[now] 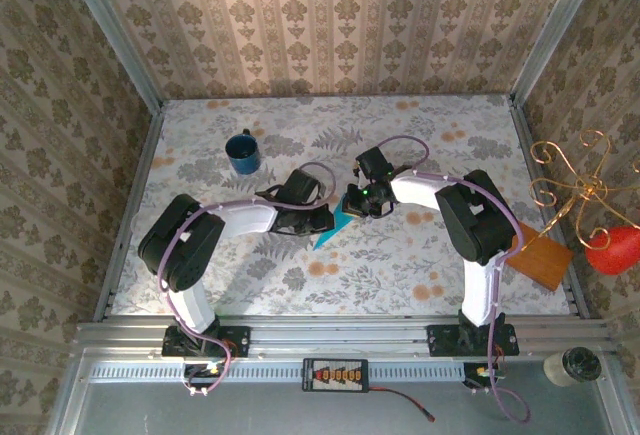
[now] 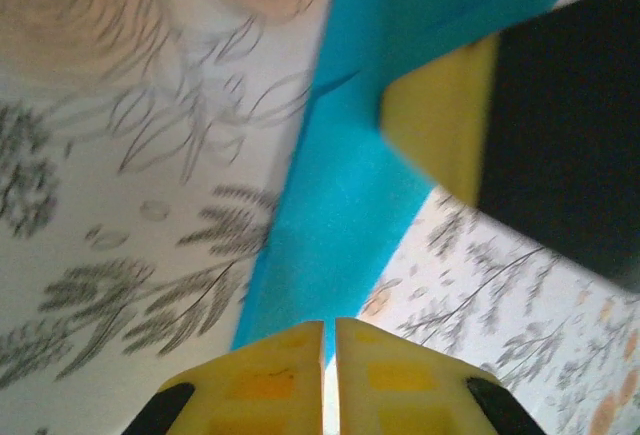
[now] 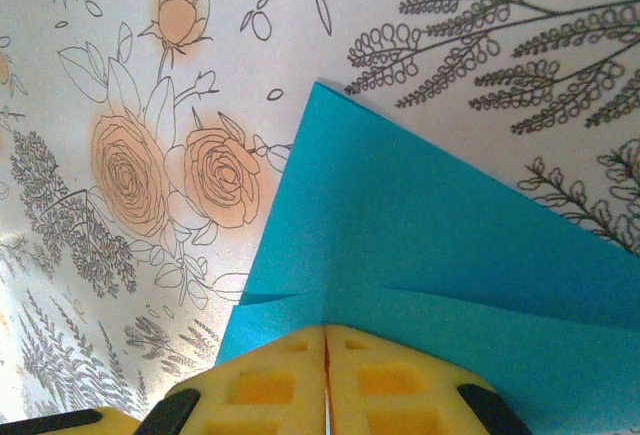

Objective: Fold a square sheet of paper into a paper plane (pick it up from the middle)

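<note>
Two hands meet over the folded turquoise paper (image 1: 327, 235) lying at the middle of the bench (image 1: 400, 265). The right hand (image 3: 326, 333) is clenched on its layered edge. The left hand (image 2: 330, 330) has its pads almost touching at the narrow tip, its grip unclear.

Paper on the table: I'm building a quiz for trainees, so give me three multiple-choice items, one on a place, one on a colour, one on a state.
1. The mug stands: A on the paper; B farther back and left of the paper; C between the arm bases.
2. The paper is: A red; B white; C turquoise.
3. The right gripper is: A shut; B wide open; C gripping the mug.
B, seen from the top; C, clear in both wrist views; A, its jaws meet.
</note>
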Robot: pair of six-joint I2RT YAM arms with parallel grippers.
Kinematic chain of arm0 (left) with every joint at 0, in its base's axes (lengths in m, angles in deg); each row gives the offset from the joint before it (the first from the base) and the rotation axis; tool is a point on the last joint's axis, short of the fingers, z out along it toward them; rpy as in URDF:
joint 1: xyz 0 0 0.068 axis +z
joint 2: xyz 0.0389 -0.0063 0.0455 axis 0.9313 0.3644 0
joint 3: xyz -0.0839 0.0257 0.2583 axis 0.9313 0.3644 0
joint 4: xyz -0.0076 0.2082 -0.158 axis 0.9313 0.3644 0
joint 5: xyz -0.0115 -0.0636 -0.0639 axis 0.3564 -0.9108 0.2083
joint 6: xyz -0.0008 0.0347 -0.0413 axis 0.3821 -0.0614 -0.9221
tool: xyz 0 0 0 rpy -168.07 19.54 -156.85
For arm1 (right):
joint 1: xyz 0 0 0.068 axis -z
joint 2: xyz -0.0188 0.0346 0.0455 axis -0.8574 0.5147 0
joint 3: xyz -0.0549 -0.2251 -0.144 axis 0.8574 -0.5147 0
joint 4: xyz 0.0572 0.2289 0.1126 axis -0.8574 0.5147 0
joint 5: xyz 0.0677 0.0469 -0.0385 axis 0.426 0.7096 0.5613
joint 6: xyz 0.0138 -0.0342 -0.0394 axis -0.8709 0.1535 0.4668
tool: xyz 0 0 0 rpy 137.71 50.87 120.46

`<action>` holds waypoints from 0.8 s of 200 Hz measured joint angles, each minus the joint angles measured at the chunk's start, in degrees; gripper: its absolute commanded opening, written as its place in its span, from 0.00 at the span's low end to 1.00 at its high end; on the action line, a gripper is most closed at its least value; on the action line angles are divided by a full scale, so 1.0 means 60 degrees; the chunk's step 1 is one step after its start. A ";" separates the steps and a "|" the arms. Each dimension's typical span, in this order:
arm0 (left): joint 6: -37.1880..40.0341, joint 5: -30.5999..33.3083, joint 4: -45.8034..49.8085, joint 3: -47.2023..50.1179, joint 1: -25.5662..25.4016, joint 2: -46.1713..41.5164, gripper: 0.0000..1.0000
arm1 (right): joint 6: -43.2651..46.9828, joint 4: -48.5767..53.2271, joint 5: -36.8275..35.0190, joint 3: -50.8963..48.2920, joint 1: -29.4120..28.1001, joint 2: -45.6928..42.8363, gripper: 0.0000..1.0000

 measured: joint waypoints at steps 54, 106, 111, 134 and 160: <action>0.0004 0.0062 0.0153 -0.0962 0.0000 0.1086 0.05 | 0.0000 -0.0084 0.0033 -0.0047 0.0015 -0.0025 0.09; 0.0011 0.0259 0.0477 -0.1104 -0.0011 0.1133 0.00 | 0.0051 0.0193 0.0080 -0.0044 0.0098 -0.0346 0.10; 0.0011 0.0255 0.0477 -0.1104 -0.0011 0.1133 0.00 | 0.0069 0.0204 0.0076 -0.0047 0.0109 -0.0455 0.10; 0.0011 0.0284 0.0477 -0.1104 -0.0055 0.1133 0.00 | 0.0153 0.0109 0.0080 -0.0178 0.0208 -0.1020 0.09; 0.0011 0.0291 0.0474 -0.1104 -0.0062 0.1140 0.00 | 0.0193 0.0007 0.0080 -0.0328 0.0248 -0.1202 0.08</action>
